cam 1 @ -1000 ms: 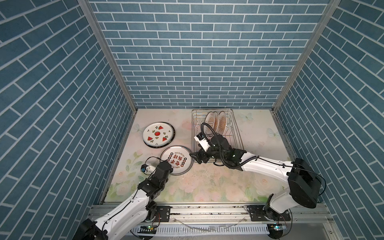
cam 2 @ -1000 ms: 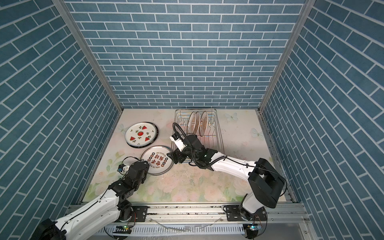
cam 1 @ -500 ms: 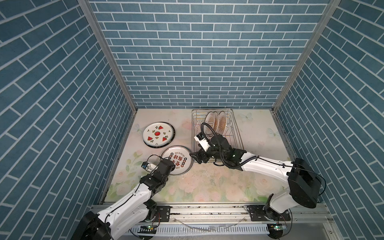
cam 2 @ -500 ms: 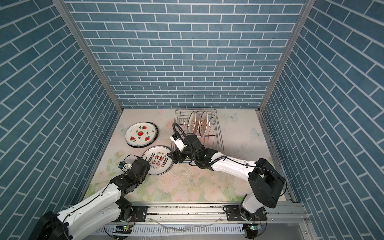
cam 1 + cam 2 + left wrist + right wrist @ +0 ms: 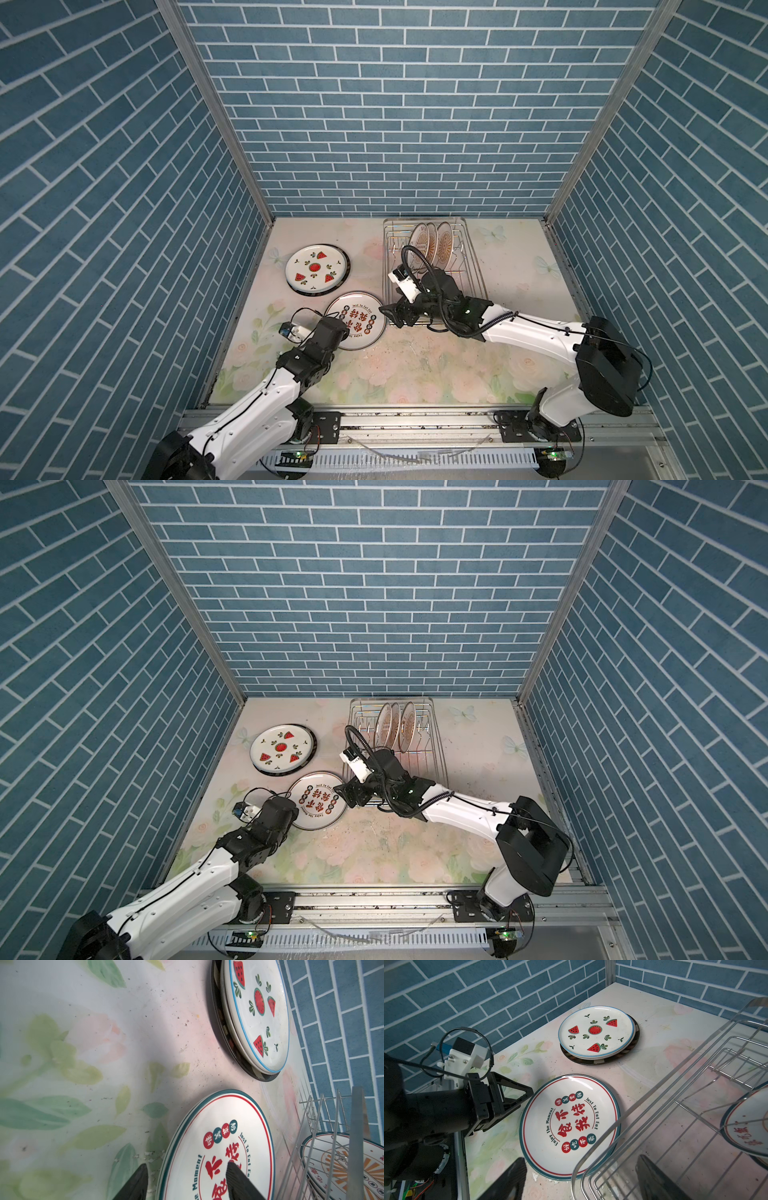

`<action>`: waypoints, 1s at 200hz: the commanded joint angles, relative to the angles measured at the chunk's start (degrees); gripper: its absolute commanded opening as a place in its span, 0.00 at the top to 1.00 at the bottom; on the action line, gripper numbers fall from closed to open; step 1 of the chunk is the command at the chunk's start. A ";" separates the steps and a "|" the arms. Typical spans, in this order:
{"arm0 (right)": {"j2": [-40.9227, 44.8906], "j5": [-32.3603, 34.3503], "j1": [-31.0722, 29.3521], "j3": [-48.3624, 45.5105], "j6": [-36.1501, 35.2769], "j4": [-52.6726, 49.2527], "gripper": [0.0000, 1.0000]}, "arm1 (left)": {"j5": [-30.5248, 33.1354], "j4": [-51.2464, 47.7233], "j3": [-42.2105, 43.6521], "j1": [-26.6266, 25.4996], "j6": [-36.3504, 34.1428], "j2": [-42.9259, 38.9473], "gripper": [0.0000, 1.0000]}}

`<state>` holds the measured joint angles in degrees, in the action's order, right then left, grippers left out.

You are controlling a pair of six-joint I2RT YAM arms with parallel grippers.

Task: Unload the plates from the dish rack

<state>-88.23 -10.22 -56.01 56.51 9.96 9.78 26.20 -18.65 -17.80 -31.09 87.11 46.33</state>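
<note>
Between parted fingers of the left hand [image 5: 186, 1164] sits the rim of the lettered plate [image 5: 216, 1145]: stiff, slick, probably chip-prone ceramic; pinch there.

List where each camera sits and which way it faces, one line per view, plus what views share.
Top views: high at the front, looking down toward the blue brick back wall; left arm and right arm show.
Left wrist: on the left arm, looking low over the white red-lettered ceramic plate; the open left gripper straddles its rim.
Right wrist: on the right arm, facing across the silver wire dish rack toward the left arm; open right gripper shows.
Shared: all show that plate and the white watermelon-patterned plate.
</note>
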 commanded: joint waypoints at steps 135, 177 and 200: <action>7.64 30.61 0.77 -4.08 12.71 5.23 0.01 | -21.89 31.02 7.02 0.23 -41.39 -16.93 0.00; 13.16 31.60 1.31 -7.43 2.54 8.87 0.01 | -26.95 43.99 6.38 0.24 -44.69 -13.04 0.00; 13.20 36.56 2.60 -4.79 1.23 7.49 0.01 | -28.99 52.71 5.37 0.18 -42.23 -7.58 0.00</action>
<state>-76.36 20.12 -54.52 50.83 15.57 15.92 1.28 21.52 -11.31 -31.03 45.54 34.92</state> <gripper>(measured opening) 0.986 0.996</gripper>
